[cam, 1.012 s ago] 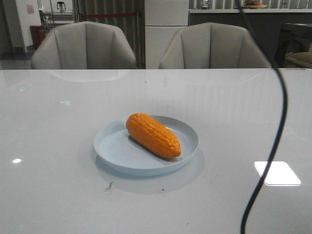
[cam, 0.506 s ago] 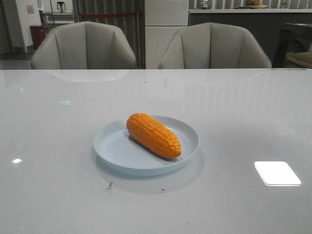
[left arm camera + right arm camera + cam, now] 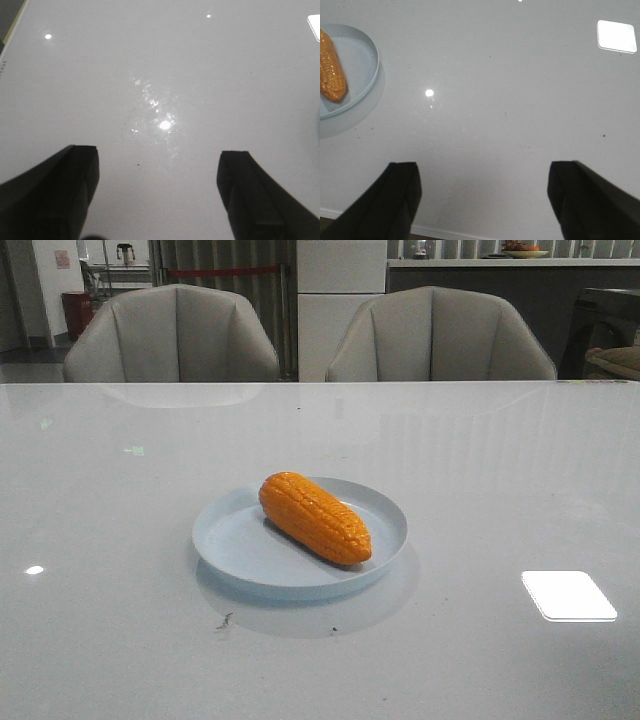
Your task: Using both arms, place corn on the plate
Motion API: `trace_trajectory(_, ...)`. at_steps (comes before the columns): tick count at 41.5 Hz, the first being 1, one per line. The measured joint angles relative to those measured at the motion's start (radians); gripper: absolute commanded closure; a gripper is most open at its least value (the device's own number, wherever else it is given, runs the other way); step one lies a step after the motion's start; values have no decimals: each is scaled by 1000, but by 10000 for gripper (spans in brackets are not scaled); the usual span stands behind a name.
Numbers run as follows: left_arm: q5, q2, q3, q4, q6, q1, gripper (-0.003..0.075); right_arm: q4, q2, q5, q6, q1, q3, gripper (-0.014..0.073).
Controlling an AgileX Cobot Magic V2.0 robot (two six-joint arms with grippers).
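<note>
**Corn lying on the blue plate, both grippers spread apart above bare tabletop**

An orange-yellow corn cob (image 3: pixel 314 517) lies on its side inside a round, shallow, pale blue plate (image 3: pixel 230 538). The plate sits on a glossy white table (image 3: pixel 120 620), about midway between the table's left and right edges and nearer the near edge than the far one. The corn runs diagonally across the plate: its blunter end points toward the far left corner of the table and its narrower end toward the near right corner. It rests fully within the rim, across the middle of the plate.

A bright rectangular reflection (image 3: pixel 568 595) shines on the tabletop toward the near right corner. Beyond the far edge stand two pale upholstered chairs (image 3: pixel 172 334).

Neither arm appears in the front view. In the left wrist view, the left gripper (image 3: pixel 157 195) has its two dark fingers set wide apart with nothing between them, above plain table surface. In the right wrist view, the right gripper (image 3: pixel 482 200) is likewise spread wide and holds nothing; it hangs over the near edge of the table. In that same view the plate and the corn are seen well apart from the fingers, partly cut off by the picture's border.
</note>
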Motion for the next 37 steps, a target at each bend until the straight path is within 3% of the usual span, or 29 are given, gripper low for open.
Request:
trace_trajectory(29,-4,95,0,0,0,0,174,0,-7,-6,0,0,2,-29)
trace_trajectory(37,-6,137,0,103,0,6,174,-2,-7,-6,0,0,2,-29)
